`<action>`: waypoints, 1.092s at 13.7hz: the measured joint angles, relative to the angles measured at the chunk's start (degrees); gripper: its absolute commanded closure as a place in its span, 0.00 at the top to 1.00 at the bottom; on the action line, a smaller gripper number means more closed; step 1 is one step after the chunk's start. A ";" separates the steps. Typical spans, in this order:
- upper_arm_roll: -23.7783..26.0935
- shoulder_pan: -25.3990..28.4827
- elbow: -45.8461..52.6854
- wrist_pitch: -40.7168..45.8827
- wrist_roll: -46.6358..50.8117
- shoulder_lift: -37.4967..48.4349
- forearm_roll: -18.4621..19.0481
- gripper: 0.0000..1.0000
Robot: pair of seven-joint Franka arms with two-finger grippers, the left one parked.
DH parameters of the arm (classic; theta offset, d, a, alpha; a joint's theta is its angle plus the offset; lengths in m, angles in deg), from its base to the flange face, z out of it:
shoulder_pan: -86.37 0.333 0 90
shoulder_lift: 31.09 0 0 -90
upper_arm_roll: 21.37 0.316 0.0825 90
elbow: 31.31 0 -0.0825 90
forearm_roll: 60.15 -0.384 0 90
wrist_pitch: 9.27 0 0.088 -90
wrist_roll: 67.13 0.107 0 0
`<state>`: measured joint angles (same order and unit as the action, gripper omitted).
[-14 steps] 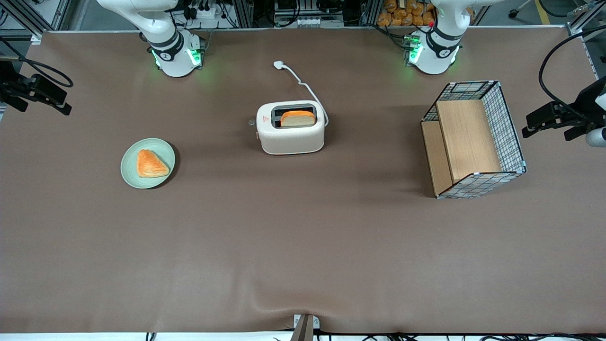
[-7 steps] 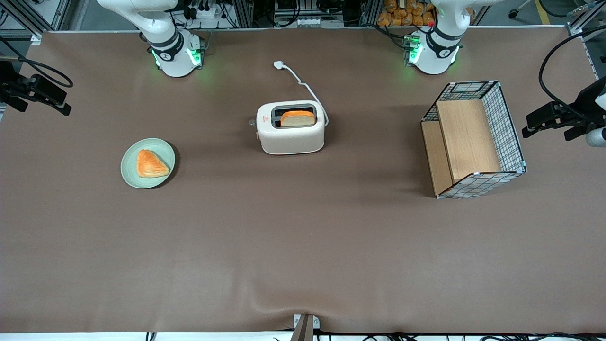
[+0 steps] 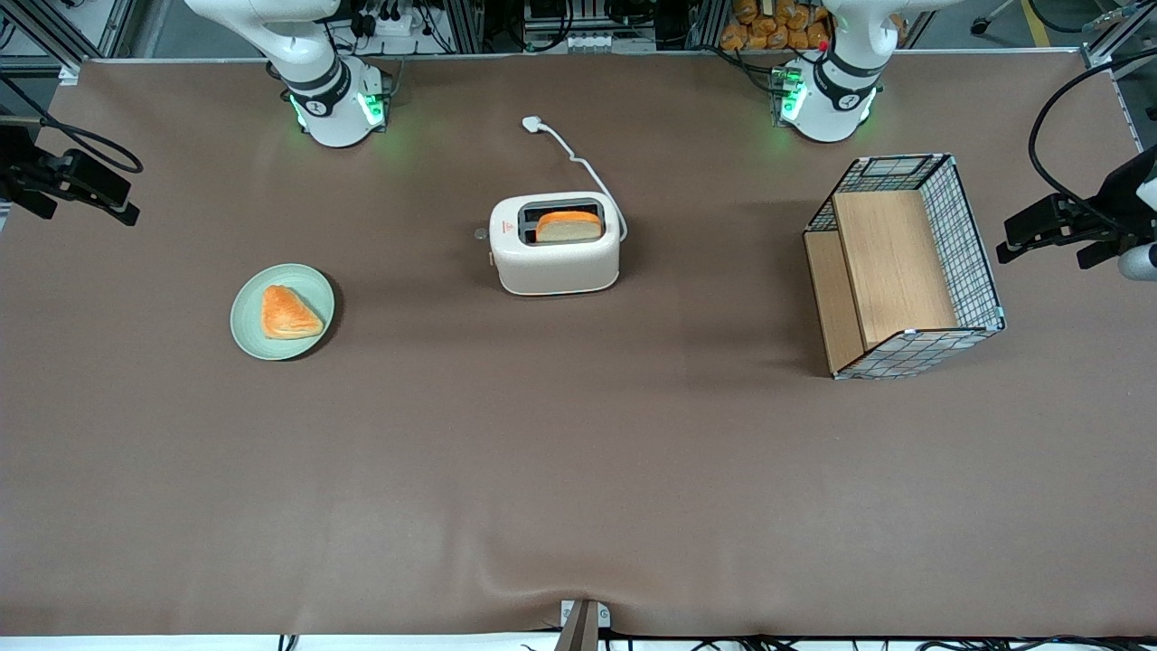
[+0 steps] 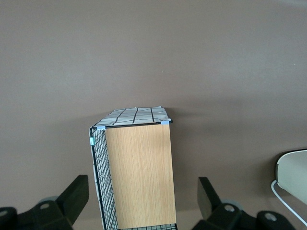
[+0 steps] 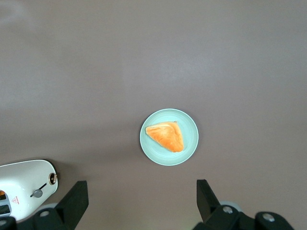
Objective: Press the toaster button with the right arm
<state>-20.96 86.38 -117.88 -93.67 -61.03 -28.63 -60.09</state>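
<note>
The tool [image 5: 139, 203] has edged downward, spread, above the round plate [image 5: 189, 143].

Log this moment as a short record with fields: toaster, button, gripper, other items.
toaster: cream-white toaster mid-table, bread slice standing in one slot, cord unplugged
button: grey button on the toaster's narrow end, untouched
gripper: gripper open, high over the table toward the working arm's end, above the plate
other items: pastry on green plate; wire basket toward the parked arm's end

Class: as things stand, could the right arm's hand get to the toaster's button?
Probably yes. The open hand hangs high above the plate, and nothing stands between it and the button on the toaster.
</note>
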 measured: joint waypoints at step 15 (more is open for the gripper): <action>-0.04 0.00 -0.27 -0.12 -2.09 -0.15 -0.11 1.00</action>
<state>-21.00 86.38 -118.15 -93.79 -63.12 -28.78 -60.20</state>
